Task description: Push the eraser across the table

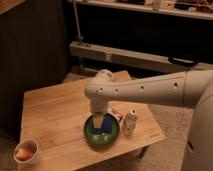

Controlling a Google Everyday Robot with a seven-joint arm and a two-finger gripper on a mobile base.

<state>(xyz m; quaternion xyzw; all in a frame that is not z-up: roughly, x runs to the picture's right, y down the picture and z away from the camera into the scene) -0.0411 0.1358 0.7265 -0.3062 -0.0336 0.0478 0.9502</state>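
Observation:
The eraser (116, 113), a small flat whitish-and-red block, lies on the light wooden table (55, 115) just past the right rim of a green plate (102, 134). My gripper (99, 121) hangs from the white arm and points straight down over the plate's far edge, a little left of the eraser. It is open and holds nothing. A blue pad (101, 131) lies in the plate, below the fingertips. I cannot tell whether the gripper touches the plate or the pad.
A small white bottle (130, 122) stands upright right of the plate, near the eraser. A white cup (26, 152) with something orange inside sits at the table's near left corner. Dark shelving and a rail stand behind the table.

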